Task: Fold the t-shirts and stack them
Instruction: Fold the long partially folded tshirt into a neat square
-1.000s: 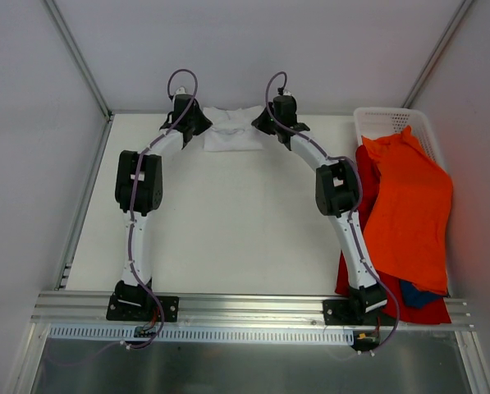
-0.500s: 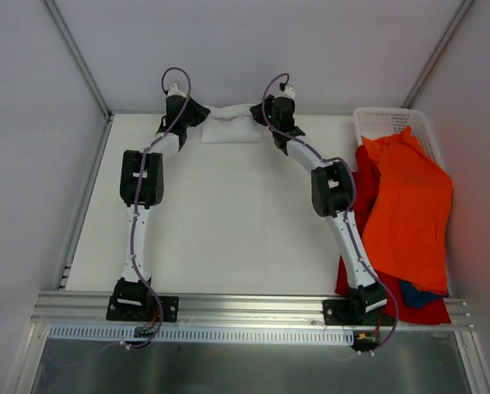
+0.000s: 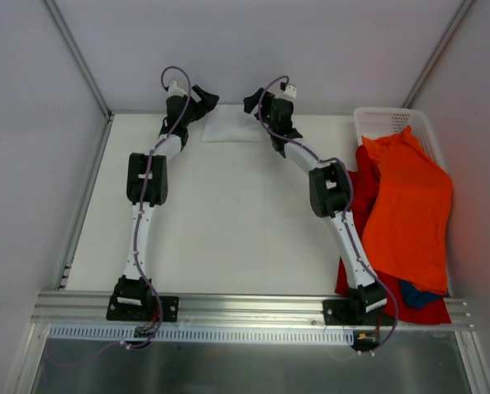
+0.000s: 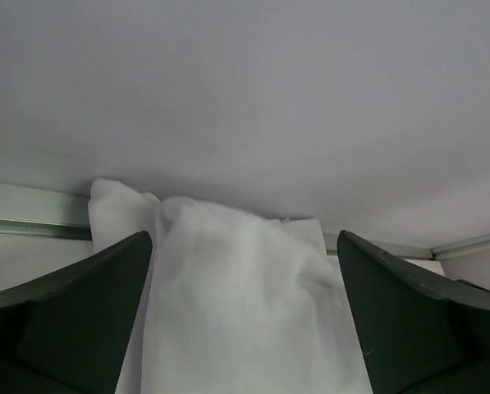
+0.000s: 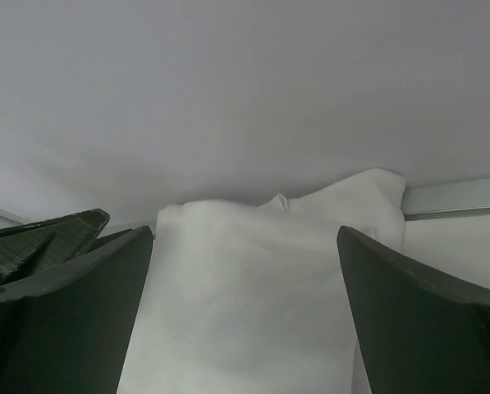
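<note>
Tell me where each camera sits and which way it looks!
Top external: above and behind the arms, looking down at the table; both whole arms show, left gripper and right gripper at the far edge.
Left wrist: on the left arm, looking along its open fingers toward the back wall.
Right wrist: on the right arm, looking along its open fingers toward the back wall too.
Shared: all three see the folded white t-shirt by the far wall.
</note>
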